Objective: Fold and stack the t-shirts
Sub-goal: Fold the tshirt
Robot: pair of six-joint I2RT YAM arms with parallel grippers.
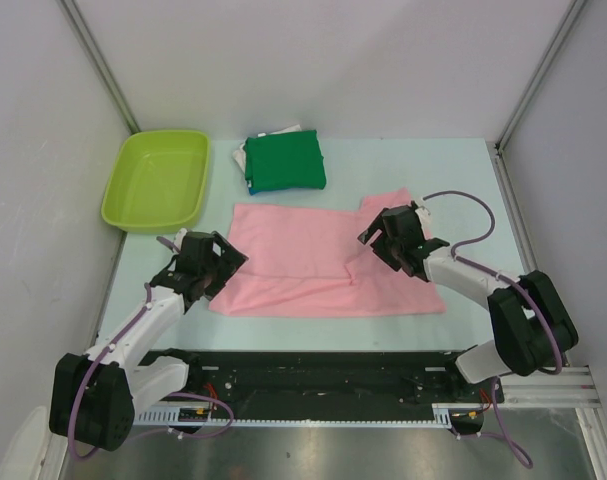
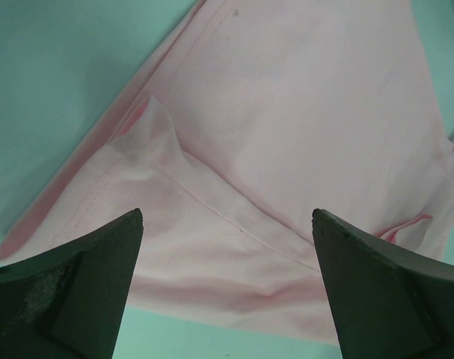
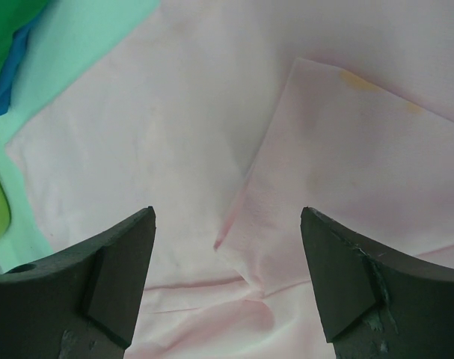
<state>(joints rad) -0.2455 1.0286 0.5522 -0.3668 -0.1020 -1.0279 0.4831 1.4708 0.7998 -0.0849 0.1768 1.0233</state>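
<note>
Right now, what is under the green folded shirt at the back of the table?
A blue cloth edge and a bit of white cloth peek out under the green shirt. The rest of them is covered, so anything else below is hidden.

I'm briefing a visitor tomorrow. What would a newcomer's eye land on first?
The pink t-shirt, spread partly folded across the middle of the table, with the left gripper and right gripper open over its two ends. Behind it sit a folded stack topped in dark green and, far left, a lime green tub.
</note>
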